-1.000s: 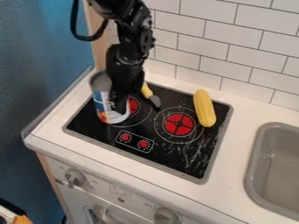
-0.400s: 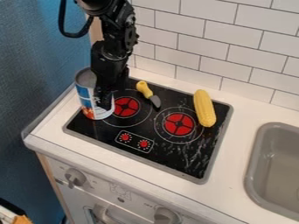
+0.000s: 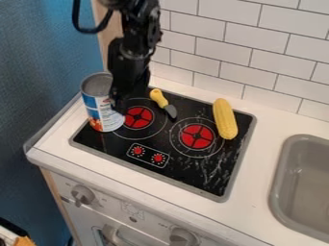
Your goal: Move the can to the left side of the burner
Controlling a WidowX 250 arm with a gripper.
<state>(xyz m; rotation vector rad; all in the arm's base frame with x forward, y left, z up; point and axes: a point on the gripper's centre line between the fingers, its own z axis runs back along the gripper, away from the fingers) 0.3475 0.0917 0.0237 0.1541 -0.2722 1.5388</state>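
1. My gripper [image 3: 118, 104] hangs low, just right of the tin can [image 3: 99, 109]. From my camera I cannot tell whether it is apart, together or clamped on the can.
2. My first worry is the retreat: if the gripper has any grip on the can, or snags its rim, lifting away could drag or tip it.
3. The can is tall and narrow for its base, so I judge a bump high on its side would topple it more readily than slide it.
4. It stands upright beside the gripper, immediately on its left in my view, left of the left burner's red centre [image 3: 138, 117]. If I pushed farther left, the base might catch on the stovetop's raised border [image 3: 84, 148] and tilt.
5. Swinging right too low, I could clip the yellow-handled toy knife [image 3: 158, 97], just behind and right of that burner. The corn cob [image 3: 225, 119] is well apart, so I judge it a smaller risk.
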